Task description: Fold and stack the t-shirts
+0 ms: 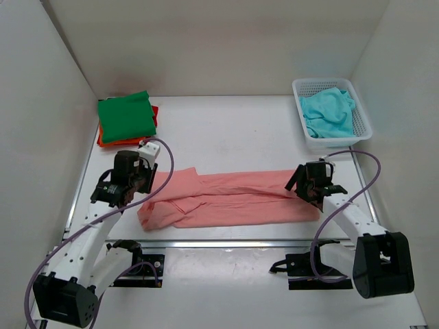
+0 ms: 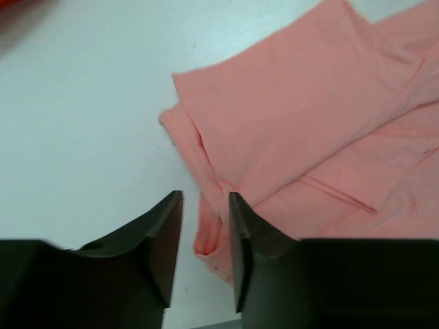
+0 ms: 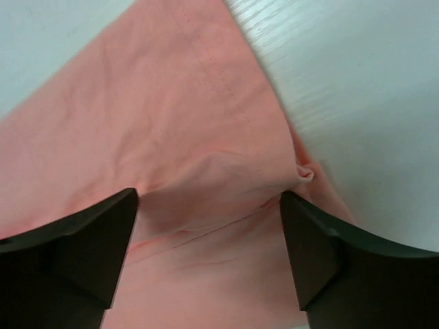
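While over pink t-shirt (image 1: pixel 240 199), right jaws wide.

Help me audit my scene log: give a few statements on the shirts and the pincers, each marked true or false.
1. The salmon pink t-shirt lies stretched out sideways on the table. True.
2. The turquoise t-shirt tops the folded stack. False: it lies crumpled in the white basket at the back right.
3. The green t-shirt lies folded on the orange-red t-shirt. True.
4. The right pincer is shut on cloth. False: its jaws stand wide apart over the salmon pink t-shirt's end.
5. The left pincer is over the green t-shirt. False: it is at the salmon pink t-shirt's left end.
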Available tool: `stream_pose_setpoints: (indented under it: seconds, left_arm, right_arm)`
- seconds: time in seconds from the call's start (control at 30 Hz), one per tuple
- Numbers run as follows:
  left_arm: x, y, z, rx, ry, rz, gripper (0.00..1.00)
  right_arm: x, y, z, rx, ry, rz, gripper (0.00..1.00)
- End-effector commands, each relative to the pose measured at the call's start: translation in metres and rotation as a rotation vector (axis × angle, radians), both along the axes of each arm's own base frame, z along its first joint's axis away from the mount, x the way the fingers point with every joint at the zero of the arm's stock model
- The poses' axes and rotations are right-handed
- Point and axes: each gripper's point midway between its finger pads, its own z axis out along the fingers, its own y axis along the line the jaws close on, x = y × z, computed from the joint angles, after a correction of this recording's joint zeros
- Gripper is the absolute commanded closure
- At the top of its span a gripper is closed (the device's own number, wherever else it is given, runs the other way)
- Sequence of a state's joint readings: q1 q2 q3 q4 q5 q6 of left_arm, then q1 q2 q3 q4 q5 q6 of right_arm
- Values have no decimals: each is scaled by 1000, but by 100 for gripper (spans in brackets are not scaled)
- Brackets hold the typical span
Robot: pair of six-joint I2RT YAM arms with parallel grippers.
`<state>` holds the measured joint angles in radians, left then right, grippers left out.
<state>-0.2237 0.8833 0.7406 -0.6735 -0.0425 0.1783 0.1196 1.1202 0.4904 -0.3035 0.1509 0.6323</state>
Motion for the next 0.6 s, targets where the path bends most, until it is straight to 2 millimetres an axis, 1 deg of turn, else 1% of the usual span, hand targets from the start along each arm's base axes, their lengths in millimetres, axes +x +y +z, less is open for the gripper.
stream_pose_setpoints:
  seconds: [0.0, 0.03, 0.07, 0.1, 0.17, 0.2, 0.23, 0.27, 0.33, 0.37, 0.4, 0.43, 0.47, 0.5, 0.53, 0.57]
  left_arm:
    - [6, -7, 45, -72, -104, 2, 53]
    - [5, -16, 51, -108, -112, -37, 51]
    - [4, -20, 55, -129, -125, -56, 51]
    - [3, -30, 66, -169, -155, -107, 51]
    - [4, -43, 67, -241, -168, -133, 58]
    - [5, -51, 62, -297, -152, -140, 60]
    - [6, -62, 51, -337, -119, -147, 62]
    - [8, -71, 45, -352, -108, -166, 63]
    - [11, -86, 15, -409, 8, -123, 66]
    - [9, -94, 6, -412, 36, -130, 70]
    - [11, -94, -12, -411, 103, -64, 80]
    - [13, -97, -29, -407, 164, -31, 83]
    - [11, -101, -37, -401, 206, -13, 88]
    - [11, -104, -52, -377, 277, 10, 96]
    - [7, -104, -72, -346, 354, 39, 97]
    - [10, -102, -78, -312, 376, 86, 98]
  right_arm:
    - [2, -10, 12, -19, -52, -35, 10]
    - [1, -10, 13, -21, -50, -32, 1]
    - [4, -12, 18, -23, -67, -34, 1]
    - [7, -12, 22, -33, -75, -29, 1]
    - [14, -8, 30, -41, -93, 7, 0]
    - [19, -4, 35, -53, -100, 36, 1]
    - [25, 6, 41, -61, -106, 84, 0]
    - [31, 8, 44, -76, -105, 107, 1]
    - [42, 25, 54, -102, -136, 179, 1]
    - [48, 30, 56, -116, -135, 206, 12]
    - [52, 36, 57, -108, -144, 227, 25]
    - [59, 43, 57, -99, -146, 267, 33]
    - [63, 46, 54, -97, -134, 283, 61]
    - [66, 47, 46, -79, -108, 294, 80]
    - [68, 49, 44, -77, -98, 322, 87]
    - [69, 47, 33, -90, -62, 329, 97]
